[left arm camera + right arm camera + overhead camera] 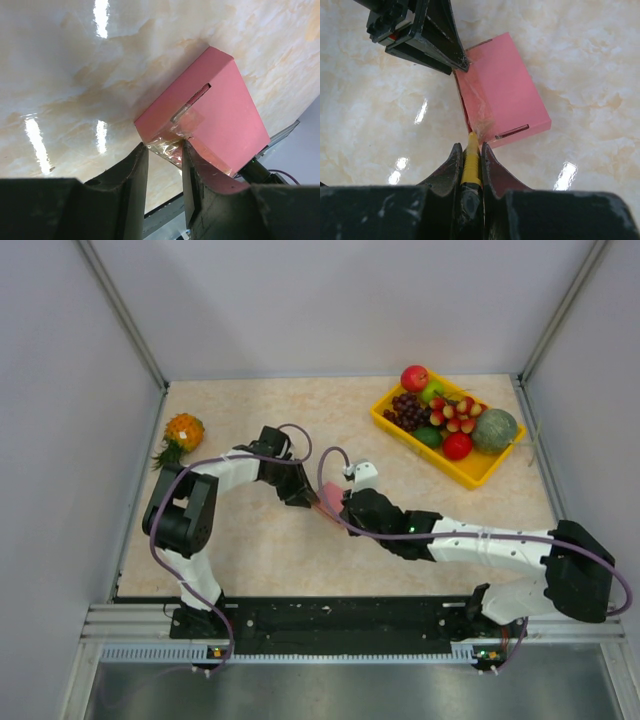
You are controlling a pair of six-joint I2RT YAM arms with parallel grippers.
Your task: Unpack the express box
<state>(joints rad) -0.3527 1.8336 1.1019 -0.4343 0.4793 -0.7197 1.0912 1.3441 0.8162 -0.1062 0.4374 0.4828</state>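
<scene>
The express box (502, 90) lies flat on the marble-patterned table (580, 50), about mid-table between the two arms and well apart from the yellow fruit tray (470, 476) at the far right. It is not yet open: clear tape (479, 107) runs along one long edge and wraps onto the end flap. The right gripper (471, 148) has its jaws closed tight on a yellow utility knife (470, 167), whose tip sits at the taped corner nearest that wrist, so the step in hand looks like slitting the seal. The left gripper (164, 146) meets the box at its opposite end. Its jaws stand a narrow gap apart over crinkled tape there, and I cannot tell whether they pinch it or only press the box down. Next, I judge, the blade must be drawn along the taped seam, shallow and straight, with the left arm stopping the light box from sliding or tipping — only then can the flap be lifted
</scene>
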